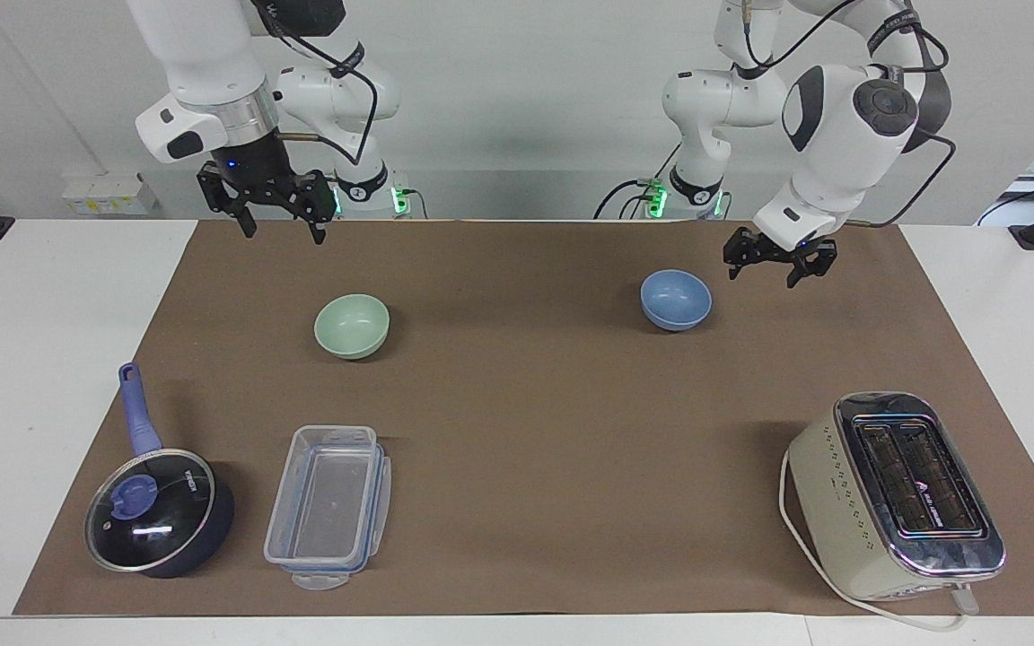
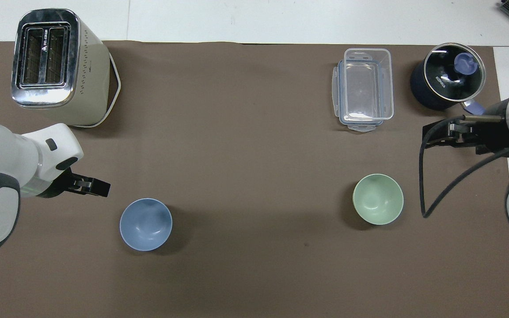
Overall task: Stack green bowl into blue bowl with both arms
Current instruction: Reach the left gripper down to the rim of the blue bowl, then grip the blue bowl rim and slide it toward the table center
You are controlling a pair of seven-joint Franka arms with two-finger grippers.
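1. Presently we find the green bowl [image 1: 352,326] upright and empty on the brown mat [image 1: 526,395], toward the right arm's end of the table, nothing touching it.
2. We log the blue bowl [image 1: 676,300] likewise upright and empty, toward the left arm's end, well apart from the green one; stacking is not begun.
3. We see the left gripper [image 1: 780,260] in the air just beside the blue bowl, fingers spread, holding nothing. No contact that we can make out.
4. We see the right gripper [image 1: 276,213] raised over the mat toward the right arm's end, near the green bowl but clear of it, fingers spread, empty. We judge this arm to be waiting.
5. Farther from the robots than the green bowl we note a clear plastic container [image 1: 330,505] and a dark lidded saucepan [image 1: 158,511]; a toaster [image 1: 896,493] sits at the left arm's end, farther from the robots than the blue bowl.
6. Risks, as we judge them: both bowls are smooth and round, so a pinch on the rim could slip or tip the bowl if the fingers come down off-centre.
7. We reckon a low sideways approach by the left gripper could knock the blue bowl along the mat.
8. With the bowls so far apart, we expect a long carry or a handover; a loose hold or a release out of line over the blue bowl could leave the green one tilted on the rim.
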